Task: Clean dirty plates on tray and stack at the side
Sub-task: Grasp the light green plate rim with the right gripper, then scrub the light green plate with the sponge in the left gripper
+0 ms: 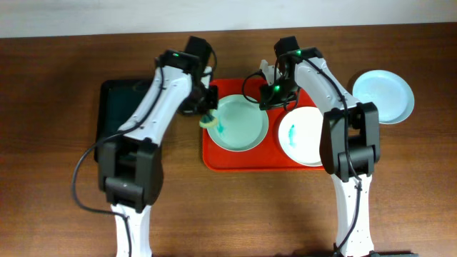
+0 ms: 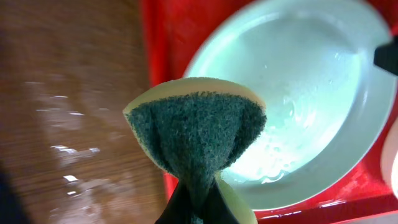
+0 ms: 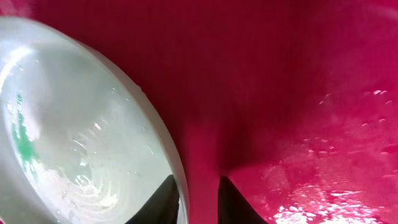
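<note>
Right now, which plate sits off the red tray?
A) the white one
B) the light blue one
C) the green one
B: the light blue plate lies on the wooden table, to the right of the red tray, while the green plate and the white plate lie on the tray.

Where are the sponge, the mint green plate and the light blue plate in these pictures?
sponge [image 2: 196, 134], left wrist view, on its dark green scouring face.
mint green plate [image 1: 246, 121], overhead view, on its bare middle.
light blue plate [image 1: 383, 96], overhead view, on its centre.
</note>
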### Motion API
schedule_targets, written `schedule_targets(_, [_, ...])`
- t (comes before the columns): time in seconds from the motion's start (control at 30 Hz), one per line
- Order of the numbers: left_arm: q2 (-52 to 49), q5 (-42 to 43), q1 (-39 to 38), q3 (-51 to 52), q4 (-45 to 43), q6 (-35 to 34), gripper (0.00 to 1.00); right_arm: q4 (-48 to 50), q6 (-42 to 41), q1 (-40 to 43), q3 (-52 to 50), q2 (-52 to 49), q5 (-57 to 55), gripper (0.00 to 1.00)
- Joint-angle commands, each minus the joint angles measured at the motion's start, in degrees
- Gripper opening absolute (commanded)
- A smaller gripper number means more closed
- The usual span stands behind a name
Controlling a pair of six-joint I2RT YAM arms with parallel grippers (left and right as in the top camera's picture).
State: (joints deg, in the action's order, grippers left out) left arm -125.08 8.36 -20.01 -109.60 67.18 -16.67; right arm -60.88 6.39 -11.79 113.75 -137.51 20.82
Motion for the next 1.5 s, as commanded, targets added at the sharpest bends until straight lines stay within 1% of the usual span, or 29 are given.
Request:
schedule_targets(0.0, [-3.3, 1.8, -2.7, 0.1, -0.3, -0.6, 0.00, -1.3, 0.0, -1.1, 0.0, -2.4, -1.0, 0.14])
schedule_targets(0.07, [-4.9, 2.0, -4.3, 0.1, -0.7, -0.7, 0.00, -1.9, 0.0, -1.1, 0.0, -2.4, -1.0, 0.04])
schedule_targets(0.1, [-5.9, 2.0, -4.9, 0.1, -0.9, -4.3, 0.00, -2.2, -4.3, -1.1, 0.0, -2.4, -0.9, 0.04])
schedule_targets(0.23, [-7.1, 1.9, -6.3, 0.1, -5.3, -9.3, 0.00, -2.3, -9.9, -1.0, 0.0, -2.4, -0.8, 0.04])
schedule_targets(0.3, [-9.0, 1.3, -7.2, 0.1, -9.7, -9.7, 0.00, -2.3, -11.9, -0.9, 0.0, -2.4, -1.0, 0.04])
schedule_targets(0.37, [-11.7, -0.7, -7.2, 0.1, -14.3, -9.6, 0.00, -2.0, -11.8, -0.9, 0.0, -2.4, -1.0, 0.04])
schedule_targets(0.4, [-12.5, -1.7, -7.1, 0.1, -15.1, -9.6, 0.00, -2.1, -11.8, -0.9, 0.0, -2.4, -1.0, 0.04])
schedule_targets(0.43, [-13.4, -4.2, -7.1, 0.1, -15.3, -9.6, 0.00, -2.1, -11.8, -0.9, 0.0, -2.4, -1.0, 0.04])
schedule_targets(0.53, [-14.6, -23.9, -6.9, 0.1, -11.8, -9.7, 0.00, -2.0, -11.8, -0.9, 0.0, -2.4, -1.0, 0.04])
schedule_targets(0.6, [-14.4, -33.1, -5.7, 0.0, -10.4, -9.6, 0.00, -1.9, -11.8, -0.9, 0.0, -2.4, -1.0, 0.04])
schedule_targets(0.67, [-14.3, -36.8, -3.6, 0.0, -9.2, -9.7, 0.00, -1.7, -11.8, -0.9, 0.0, -2.4, -1.7, 0.04])
schedule_targets(0.73, [-14.3, -36.7, -1.8, -0.2, -9.2, -9.7, 0.00, -1.7, -11.8, -0.9, 0.0, -2.4, -3.2, 0.04])
schedule_targets(0.77, [-14.2, -36.4, -1.4, -0.7, -8.9, -9.7, 0.00, -1.7, -11.8, -0.9, 0.0, -2.4, -3.6, 0.04])
schedule_targets(0.83, [-13.4, -31.2, -1.3, -3.6, -7.4, -9.6, 0.00, -1.2, -11.8, -0.9, 0.0, -2.4, -3.5, 0.04])
schedule_targets(0.87, [-12.1, -21.7, -1.3, -6.2, -7.1, -9.6, 0.00, -1.0, -11.8, -1.0, 0.0, -2.4, -3.5, 0.04])
schedule_targets(0.9, [-11.0, -9.7, -1.0, -8.3, -7.6, -9.1, 0.00, -1.0, -11.8, -1.0, 0.0, -2.4, -3.5, 0.04])
schedule_targets(0.97, [-10.4, 4.9, -0.5, -8.7, -11.0, -7.5, 0.00, -1.0, -11.8, -0.9, 0.0, -2.4, -3.5, 0.04])
schedule_targets(1.07, [-11.5, 5.3, -0.6, -7.2, -12.5, -7.5, 0.00, -1.0, -11.8, -1.0, 0.0, -2.4, -3.5, 0.04])
schedule_targets(1.1, [-12.2, 4.0, -0.6, -6.3, -13.3, -7.5, 0.00, -1.0, -11.8, -1.0, 0.0, -2.4, -3.5, 0.04])
schedule_targets(1.17, [-14.3, -1.9, -0.6, -4.9, -13.5, -7.5, 0.00, -1.1, -11.8, -0.9, 0.0, -2.4, -3.5, 0.04])
schedule_targets(1.2, [-14.7, -6.4, -0.5, -4.5, -12.6, -7.5, 0.00, -1.0, -11.8, -0.9, 0.0, -2.4, -3.6, 0.04])
schedule_targets(1.23, [-14.7, -14.0, -0.3, -4.4, -10.8, -7.5, 0.00, -0.8, -11.8, -0.9, 0.0, -2.4, -3.6, 0.04])
schedule_targets(1.3, [-13.2, -25.4, -0.1, -4.5, -7.6, -7.5, 0.00, -0.9, -11.8, -0.9, 0.7, -2.4, -3.6, 0.04])
schedule_targets(1.33, [-11.8, -29.0, -0.1, -4.5, -6.3, -7.9, 0.00, -1.1, -11.8, -0.9, 1.3, -2.4, -3.9, 0.04])
schedule_targets(1.37, [-9.7, -29.8, -0.1, -4.5, -5.5, -8.6, 0.00, -2.2, -11.8, -1.0, 2.7, -2.4, -6.8, 0.04])
schedule_targets(1.47, [-1.5, -28.8, -0.1, -4.5, -4.5, -8.6, 0.00, -7.8, -11.8, -1.4, 8.5, -2.4, -16.7, 0.04])
